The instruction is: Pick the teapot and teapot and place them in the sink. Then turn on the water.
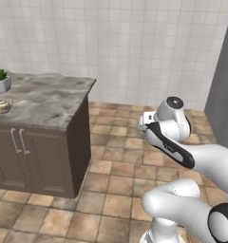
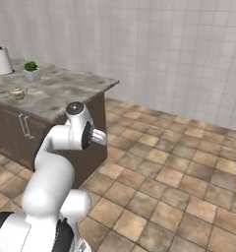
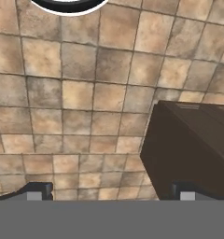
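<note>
A counter [image 1: 44,102] fills the left of the left base view, with a cabinet [image 1: 35,156] beneath it. On the counter, at the far left edge, a teapot [image 1: 2,106] sits just below a potted plant [image 1: 0,80]. In the right base view the teapot [image 2: 17,92] lies at the left, the plant [image 2: 31,71] above it, a canister [image 2: 3,61] in the upper left corner. Tiled floor [image 2: 179,177] spreads to the right, a wall [image 2: 139,44] behind.

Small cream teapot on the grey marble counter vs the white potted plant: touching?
Apart. In the right base view, bare grey marble counter shows between the small cream teapot and the white potted plant; the left base view shows a gap too.
</note>
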Controlling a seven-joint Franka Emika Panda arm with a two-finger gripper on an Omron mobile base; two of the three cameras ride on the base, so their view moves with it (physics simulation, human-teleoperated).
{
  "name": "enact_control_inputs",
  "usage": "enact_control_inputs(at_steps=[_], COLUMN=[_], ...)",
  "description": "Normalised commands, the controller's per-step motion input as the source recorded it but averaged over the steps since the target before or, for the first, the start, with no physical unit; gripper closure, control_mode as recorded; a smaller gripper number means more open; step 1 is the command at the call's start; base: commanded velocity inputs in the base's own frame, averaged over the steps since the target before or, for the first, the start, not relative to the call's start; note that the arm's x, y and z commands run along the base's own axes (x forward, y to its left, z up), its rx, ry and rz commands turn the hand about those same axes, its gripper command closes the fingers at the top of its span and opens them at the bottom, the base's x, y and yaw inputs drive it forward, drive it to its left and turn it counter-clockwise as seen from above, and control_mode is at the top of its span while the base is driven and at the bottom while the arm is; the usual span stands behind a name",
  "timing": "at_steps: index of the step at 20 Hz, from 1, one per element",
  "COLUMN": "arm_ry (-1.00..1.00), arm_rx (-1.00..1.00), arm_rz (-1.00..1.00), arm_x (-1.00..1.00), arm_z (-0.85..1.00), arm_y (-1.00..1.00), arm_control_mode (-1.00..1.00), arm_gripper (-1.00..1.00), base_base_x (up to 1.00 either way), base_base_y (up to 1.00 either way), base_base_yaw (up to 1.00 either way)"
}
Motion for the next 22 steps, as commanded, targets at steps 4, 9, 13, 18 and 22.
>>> enact_control_inputs(at_steps=[4, 9, 13, 18, 22], arm_ry=[0.00, 0.00, 0.00, 0.00, 0.00], arm_rx=[0.00, 0.00, 0.00, 0.00, 0.00], arm_rz=[0.00, 0.00, 0.00, 0.00, 0.00], arm_x=[0.00, 0.00, 0.00, 0.00, 0.00], arm_z=[0.00, 0.00, 0.00, 0.00, 0.00], arm_y=[0.00, 0.00, 0.00, 0.00, 0.00], arm_control_mode=[1.00, 1.00, 1.00, 1.00, 1.00], arm_gripper=[-1.00, -1.00, -1.00, -1.00, -1.00], base_base_x=[0.00, 0.00, 0.00, 0.00, 0.00], base_base_y=[1.00, 1.00, 1.00, 0.98, 0.94], base_base_yaw=[-0.30, -0.28, -0.28, -0.27, -0.27])
